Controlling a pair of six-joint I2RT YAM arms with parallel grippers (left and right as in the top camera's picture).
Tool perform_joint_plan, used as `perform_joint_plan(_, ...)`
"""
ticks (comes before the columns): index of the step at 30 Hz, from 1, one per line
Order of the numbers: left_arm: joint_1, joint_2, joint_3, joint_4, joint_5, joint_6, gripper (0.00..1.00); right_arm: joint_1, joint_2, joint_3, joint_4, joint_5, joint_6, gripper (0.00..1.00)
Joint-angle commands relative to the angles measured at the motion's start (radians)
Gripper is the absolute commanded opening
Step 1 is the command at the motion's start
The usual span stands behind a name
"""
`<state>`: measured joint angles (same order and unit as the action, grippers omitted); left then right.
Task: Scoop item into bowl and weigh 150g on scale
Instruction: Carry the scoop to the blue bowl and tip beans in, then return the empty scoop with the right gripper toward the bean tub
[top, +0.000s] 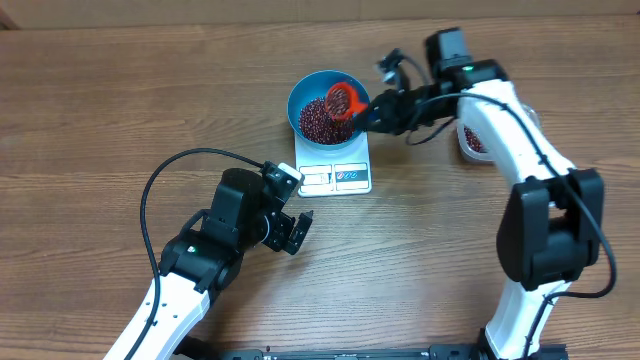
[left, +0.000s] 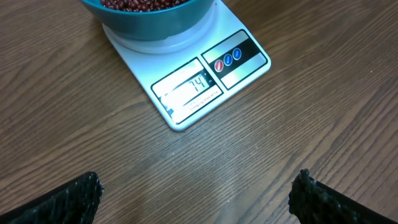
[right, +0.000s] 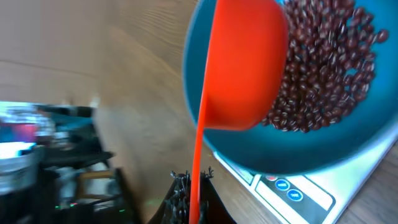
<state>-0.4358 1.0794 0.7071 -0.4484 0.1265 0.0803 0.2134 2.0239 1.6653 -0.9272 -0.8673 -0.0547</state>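
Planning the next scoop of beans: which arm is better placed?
Right. The right gripper is shut on the orange scoop over the blue bowl, and the bean tub sits beside that arm. The left gripper hangs open and empty.

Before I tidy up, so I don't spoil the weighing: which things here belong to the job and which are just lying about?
In the job: beans, blue bowl, scale, orange scoop in the right hand, clear tub of beans.
Not in use: left hand, open and empty.
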Motion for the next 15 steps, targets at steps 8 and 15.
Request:
perform_joint_plan(8, 0.003, 0.005, -0.003, 0.002, -0.006, -0.009, 0.99, 0.171, -0.047, 0.148, -0.033, 0.565, 0.054, 0.04)
perform_joint_plan(15, 0.003, 0.005, -0.003, 0.002, -0.006, -0.009, 0.99, 0.292, -0.047, 0.197, -0.067, 0.938, 0.02, 0.04)
